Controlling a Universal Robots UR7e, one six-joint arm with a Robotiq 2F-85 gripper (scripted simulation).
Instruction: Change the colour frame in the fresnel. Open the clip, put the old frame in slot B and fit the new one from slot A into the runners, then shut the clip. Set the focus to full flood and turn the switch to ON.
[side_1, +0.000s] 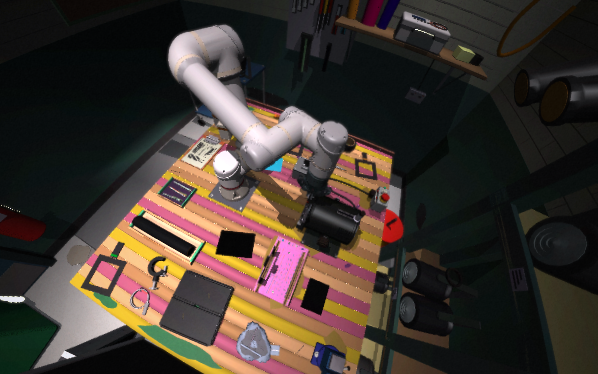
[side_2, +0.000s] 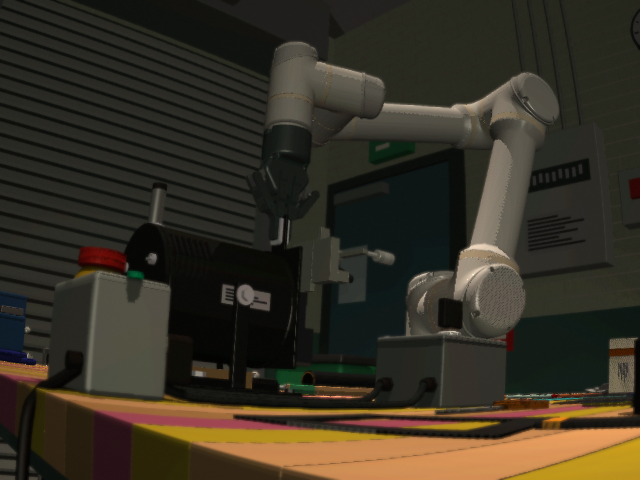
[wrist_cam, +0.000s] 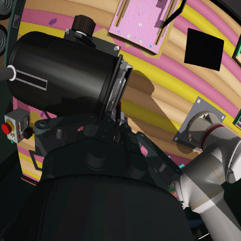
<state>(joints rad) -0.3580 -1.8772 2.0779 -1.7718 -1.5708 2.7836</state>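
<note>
The colour frame's top edge (wrist_cam: 117, 105) at the front of the black fresnel (wrist_cam: 60, 72) is held in my closed gripper (wrist_cam: 117, 125), which hangs straight down over the lamp's front runners (side_2: 282, 232). The fresnel (side_1: 330, 220) stands near the table's right edge, with its lens end facing my base. A dark focus knob (wrist_cam: 83, 23) sticks out of its near side. The pink slot rack (side_1: 282, 270) lies in front of the lamp on the table. The grey switch box with a red button (side_2: 111, 330) sits beside the lamp's rear.
A dark closed case (side_1: 197, 306) lies at the table's near side, with a long black tube in a tray (side_1: 165, 235) to its left. Two black squares (side_1: 235, 244) (side_1: 315, 296) lie flat either side of the rack. My base (side_1: 232, 185) stands left of the lamp.
</note>
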